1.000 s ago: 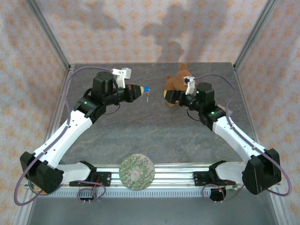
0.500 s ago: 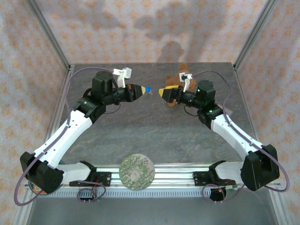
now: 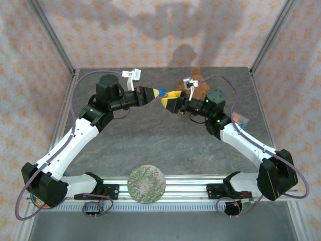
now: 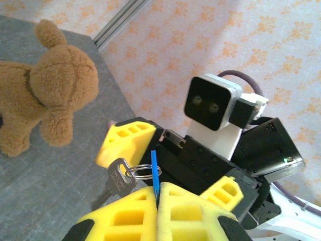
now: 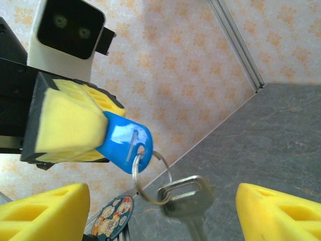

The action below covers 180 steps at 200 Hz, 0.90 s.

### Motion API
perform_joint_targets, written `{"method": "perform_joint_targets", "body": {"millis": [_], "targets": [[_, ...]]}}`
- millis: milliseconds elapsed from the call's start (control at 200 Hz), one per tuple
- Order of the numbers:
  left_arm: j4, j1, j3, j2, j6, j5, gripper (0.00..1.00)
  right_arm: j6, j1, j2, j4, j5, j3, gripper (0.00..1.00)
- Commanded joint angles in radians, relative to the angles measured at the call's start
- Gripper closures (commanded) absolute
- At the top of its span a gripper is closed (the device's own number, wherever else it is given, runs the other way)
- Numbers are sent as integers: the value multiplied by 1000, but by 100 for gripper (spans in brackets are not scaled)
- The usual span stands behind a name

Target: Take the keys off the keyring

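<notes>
The two arms meet above the far half of the table [image 3: 150,143], near 12 o'clock from its centre in the top view. The left gripper [image 3: 154,93] points toward 3 o'clock and is clenched on a blue tag [image 5: 123,143] — its yellow pads pinch the tag's wide end, and the slotted end sticks out free. A keyring [image 5: 150,175] passes through that slot and hangs at 6 o'clock below the tag. One silver key [image 5: 184,195] dangles from the keyring, blade down, clear of the table.

The right gripper [image 3: 168,100] points toward 9 o'clock, facing the left one, and holds nothing. Its jaws stand wide, one yellow finger on each side of the key and apart from it. From the left wrist the tag shows edge-on between the pads, with the keyring and key just at 9 o'clock of it.

A brown plush dog [image 3: 196,81] sits at 1 o'clock from the right gripper — on the table behind it. A round patterned disc [image 3: 146,184] lies at 6 o'clock, on the near rail between the arm bases.
</notes>
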Motion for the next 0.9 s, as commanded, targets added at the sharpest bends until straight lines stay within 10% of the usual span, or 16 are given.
{"method": "perform_joint_targets", "body": {"millis": [0,475,896], "targets": [[87,4,-18,-8,-44,43,100,9,11,3,85,2,4,24],[93,2,-30,-21,-35,26,100,101,16,25,164,-114,41,37],[173,4,-54,-38,-91,3,100,169,24,31,267,-91,19,29]]}}
